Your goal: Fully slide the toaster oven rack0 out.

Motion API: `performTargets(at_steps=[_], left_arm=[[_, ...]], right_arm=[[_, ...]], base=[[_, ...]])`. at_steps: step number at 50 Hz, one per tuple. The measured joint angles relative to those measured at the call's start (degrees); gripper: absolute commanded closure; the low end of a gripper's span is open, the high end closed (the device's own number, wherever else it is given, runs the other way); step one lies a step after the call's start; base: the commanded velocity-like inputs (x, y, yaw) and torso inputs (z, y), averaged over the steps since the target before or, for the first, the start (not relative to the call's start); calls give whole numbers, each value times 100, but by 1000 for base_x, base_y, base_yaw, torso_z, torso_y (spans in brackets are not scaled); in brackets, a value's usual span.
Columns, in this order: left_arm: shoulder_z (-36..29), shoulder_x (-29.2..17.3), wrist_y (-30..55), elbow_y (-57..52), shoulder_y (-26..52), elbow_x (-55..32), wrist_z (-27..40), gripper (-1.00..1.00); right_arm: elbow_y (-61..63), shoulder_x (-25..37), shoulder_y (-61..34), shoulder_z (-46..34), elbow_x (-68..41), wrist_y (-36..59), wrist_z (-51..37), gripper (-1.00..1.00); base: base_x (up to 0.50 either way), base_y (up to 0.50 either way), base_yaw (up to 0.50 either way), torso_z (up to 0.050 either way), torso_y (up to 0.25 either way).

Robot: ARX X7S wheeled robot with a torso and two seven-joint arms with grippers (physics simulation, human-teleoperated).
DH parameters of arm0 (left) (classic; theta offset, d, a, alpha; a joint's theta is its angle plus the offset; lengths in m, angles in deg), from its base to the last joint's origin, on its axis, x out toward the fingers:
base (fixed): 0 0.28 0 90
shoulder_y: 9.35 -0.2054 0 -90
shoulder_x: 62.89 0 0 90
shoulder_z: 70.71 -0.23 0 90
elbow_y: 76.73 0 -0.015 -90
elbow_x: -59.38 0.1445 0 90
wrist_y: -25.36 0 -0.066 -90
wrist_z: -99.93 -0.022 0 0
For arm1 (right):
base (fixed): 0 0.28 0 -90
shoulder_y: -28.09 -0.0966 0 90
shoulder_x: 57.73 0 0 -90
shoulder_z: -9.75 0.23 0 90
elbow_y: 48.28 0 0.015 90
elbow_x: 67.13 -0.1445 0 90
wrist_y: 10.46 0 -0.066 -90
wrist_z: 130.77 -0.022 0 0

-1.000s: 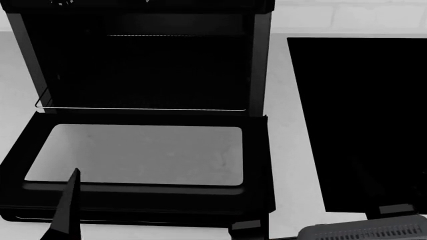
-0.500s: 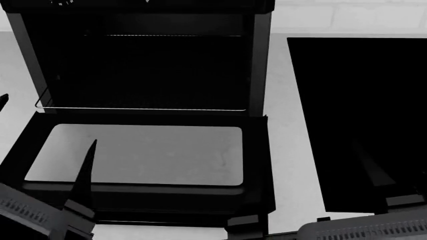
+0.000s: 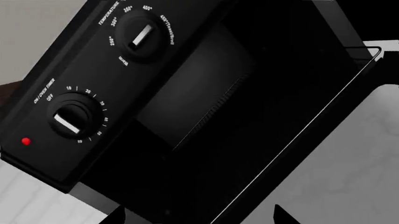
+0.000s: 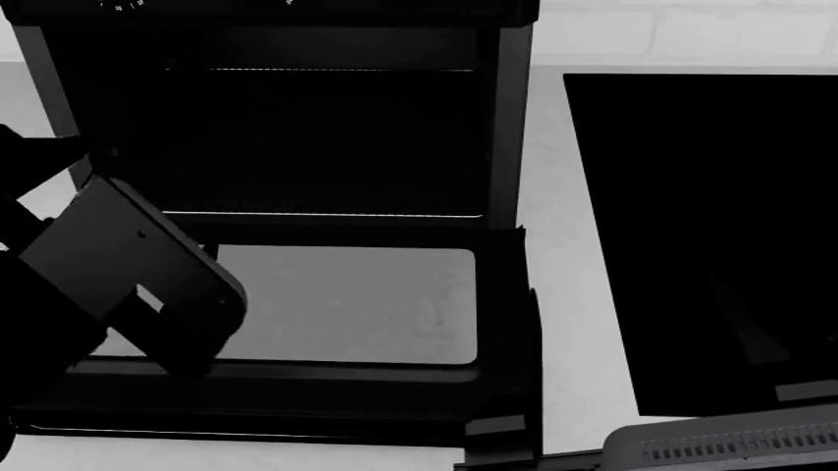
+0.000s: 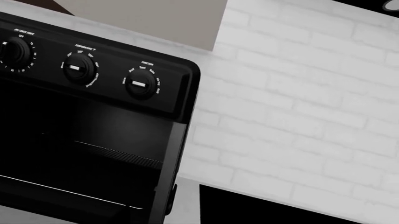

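Note:
The black toaster oven stands open, its glass-windowed door lying flat in front. The rack0 shows as a thin silver front wire low across the dark cavity. My left arm hangs over the door's left side and hides the rack's left end. In the left wrist view, my left gripper is open and empty. The rack0 wire runs between its fingertips, not touching them. My right arm is at the bottom right; its fingers point up, spread apart. The right wrist view shows the rack0 wire.
A flat glossy black cooktop lies on the pale counter right of the oven. Another thin silver line crosses the upper cavity. The oven's knobs sit on its top panel. A white brick wall stands behind.
My left arm has risen from the bottom left and now covers the door's left side and the cavity's left edge. The right arm shifted slightly. The rack has not moved.

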Motion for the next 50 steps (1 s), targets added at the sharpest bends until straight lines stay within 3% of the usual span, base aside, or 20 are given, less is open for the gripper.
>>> performTargets(at_steps=[25,50], left_arm=[[-992,1126,-558,2309,261,1260,-1554,-100],[-1485,2455,-1818,5423,136,2172,-2876,-100]], right_arm=[[0,1275,-77,-318,-1675,-455,-1756,-100],[0,1812,-62,-495,-2244,-853,-2388,-100]], base=[[0,0,0,0,0],[0,0,0,0,0]])
